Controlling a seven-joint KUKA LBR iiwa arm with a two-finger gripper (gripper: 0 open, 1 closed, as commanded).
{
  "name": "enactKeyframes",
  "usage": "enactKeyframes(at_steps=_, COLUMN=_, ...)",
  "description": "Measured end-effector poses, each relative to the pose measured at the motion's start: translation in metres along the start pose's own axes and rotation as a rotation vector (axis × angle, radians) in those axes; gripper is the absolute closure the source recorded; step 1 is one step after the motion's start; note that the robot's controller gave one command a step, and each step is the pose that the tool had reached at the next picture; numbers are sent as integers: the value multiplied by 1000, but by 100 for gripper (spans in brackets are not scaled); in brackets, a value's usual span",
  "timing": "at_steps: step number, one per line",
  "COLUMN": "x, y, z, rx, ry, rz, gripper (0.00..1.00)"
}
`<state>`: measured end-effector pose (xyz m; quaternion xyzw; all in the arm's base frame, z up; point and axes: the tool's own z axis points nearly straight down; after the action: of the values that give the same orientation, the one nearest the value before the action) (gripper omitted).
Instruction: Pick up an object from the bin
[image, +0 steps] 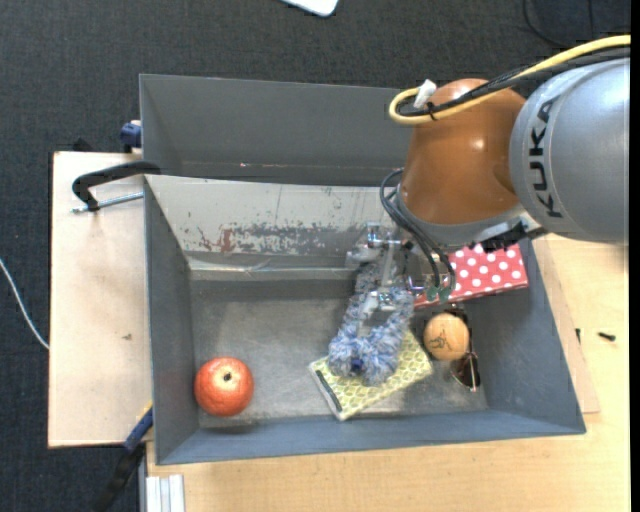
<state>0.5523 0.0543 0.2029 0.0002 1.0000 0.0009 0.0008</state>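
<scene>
Clamped, my end effector (385, 288) grips the upper end of a blue-grey fuzzy cloth (368, 348) right of the middle of the bin (168, 300), its lower end draped on a yellow-green patterned pad (402, 380) by the near edge, a brown ball (446, 336) just beside, a red apple (223, 386) in the near-left corner.

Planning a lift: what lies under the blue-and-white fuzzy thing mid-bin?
A flat yellow-green patterned pad lies under the blue-and-white fuzzy thing, its front corner and right edge showing. The pad's far part, and anything else beneath, is covered.
</scene>
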Motion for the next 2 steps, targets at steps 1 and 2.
enactKeyframes(at_steps=1, x=0, y=0, z=0, rx=0, ry=0, rz=0, gripper=0)
enactKeyframes(at_steps=2, x=6, y=-3, z=41, rx=1, ry=-3, rz=-93, gripper=0)
